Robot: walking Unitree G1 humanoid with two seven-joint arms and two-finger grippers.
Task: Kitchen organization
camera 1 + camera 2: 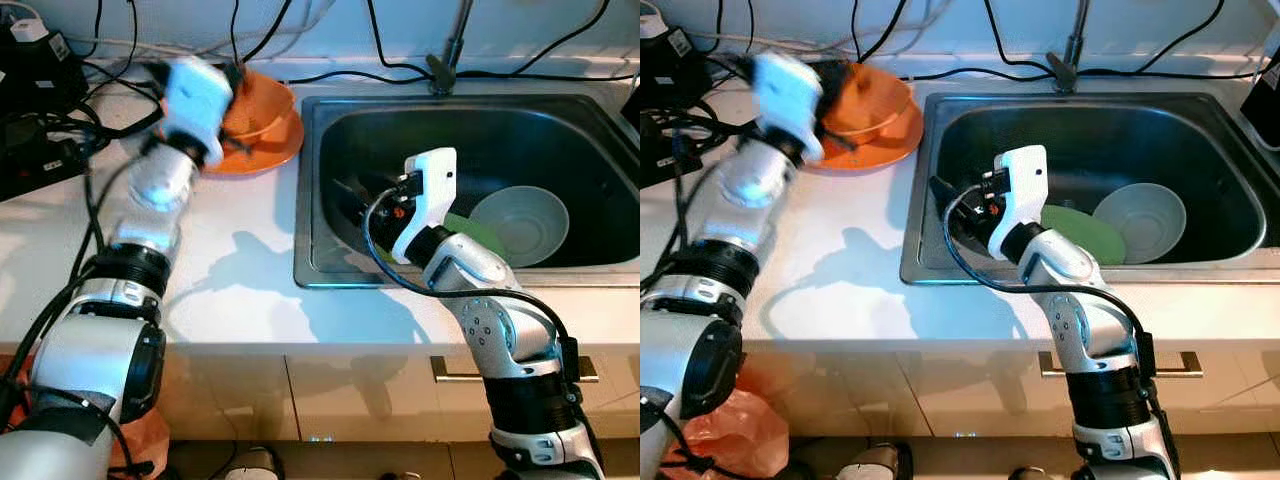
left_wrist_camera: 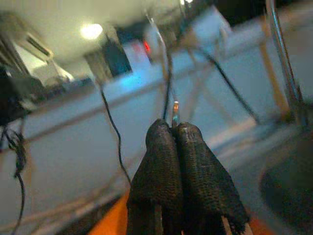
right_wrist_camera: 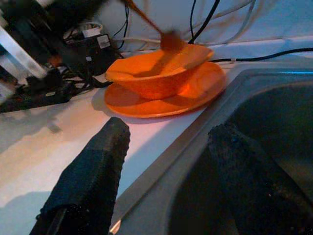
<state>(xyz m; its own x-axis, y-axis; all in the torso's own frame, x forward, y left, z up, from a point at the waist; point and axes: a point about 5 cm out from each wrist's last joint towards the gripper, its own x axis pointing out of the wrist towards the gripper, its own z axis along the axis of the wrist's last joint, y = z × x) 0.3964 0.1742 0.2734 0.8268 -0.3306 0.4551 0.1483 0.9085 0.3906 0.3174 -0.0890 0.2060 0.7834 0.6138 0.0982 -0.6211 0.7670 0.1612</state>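
- Sink (image 1: 325, 190) sits in a white counter (image 1: 240, 270), and a pale bowl (image 1: 520, 225) lies inside it next to a green plate (image 1: 1085, 235).
- The green plate shows much more in the right eye view; in the left eye view the right arm hides most of it.
- An orange bowl (image 3: 156, 73) sits on an orange plate (image 3: 195, 95) on the counter, just beside the sink's left edge, up near the wall.
- The left gripper (image 2: 178, 142) is up over the orange bowl. In both eye views that arm is blurry.
- The left wrist view shows the two fingers (image 2: 195, 171) pressed tight together, with a thin bit of metal (image 2: 175, 108) sticking out between the tips. I cannot tell what it is.
- The right wrist view shows something the left wrist view does not: a blurry brown stick-like thing (image 3: 151, 27) reaching down into the orange bowl.
- The right gripper (image 1: 950, 215) hangs above the sink near its left wall, pointing toward the orange dishes.
- The right wrist view shows its fingers (image 3: 98, 166) spread wide apart with nothing between them, one over the counter and one over the sink.
- Black cables (image 1: 380, 55) run along the wall behind the counter, and dark boxes (image 1: 35, 110) sit at the far left.
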